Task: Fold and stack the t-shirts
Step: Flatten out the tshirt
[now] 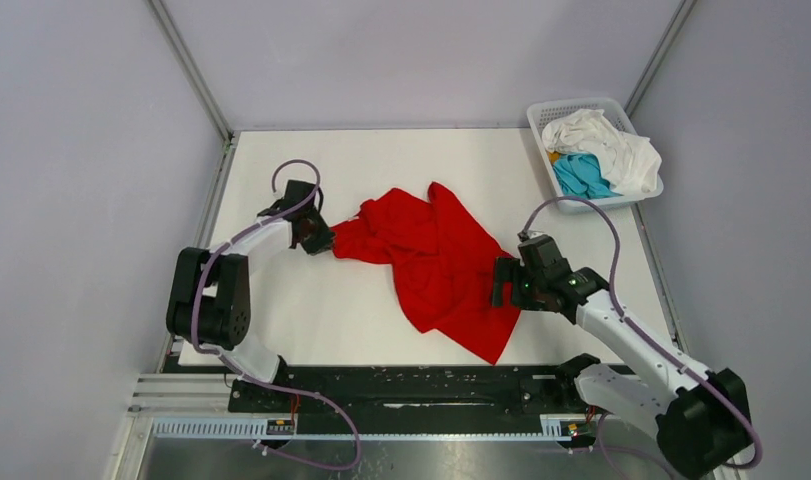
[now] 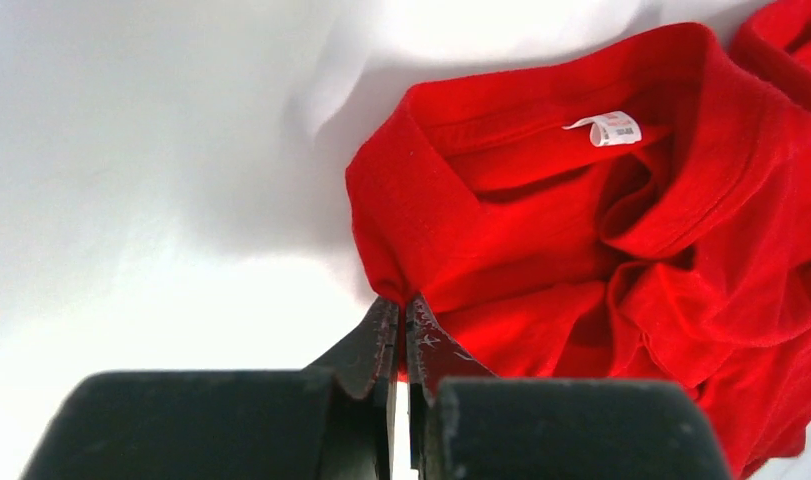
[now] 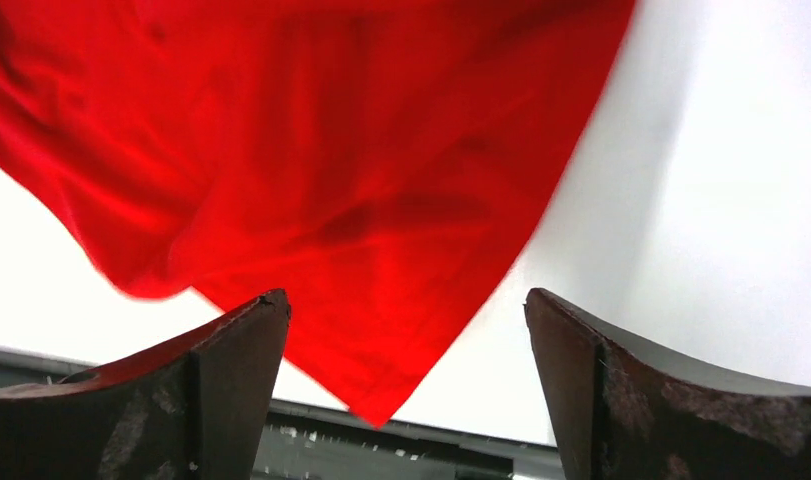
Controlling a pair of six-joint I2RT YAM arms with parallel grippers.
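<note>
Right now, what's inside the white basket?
A crumpled white t-shirt partly covers a teal-blue t-shirt in the basket. A bit of orange cloth shows beneath them.

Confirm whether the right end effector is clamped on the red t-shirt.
No, the right end effector stands wide open in its wrist view, fingers far apart, with a corner of the red t-shirt unpinched between them.

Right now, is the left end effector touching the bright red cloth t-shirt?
Touching. The left wrist view shows the left end effector shut on a fold of the bright red cloth t-shirt beside its collar.
</note>
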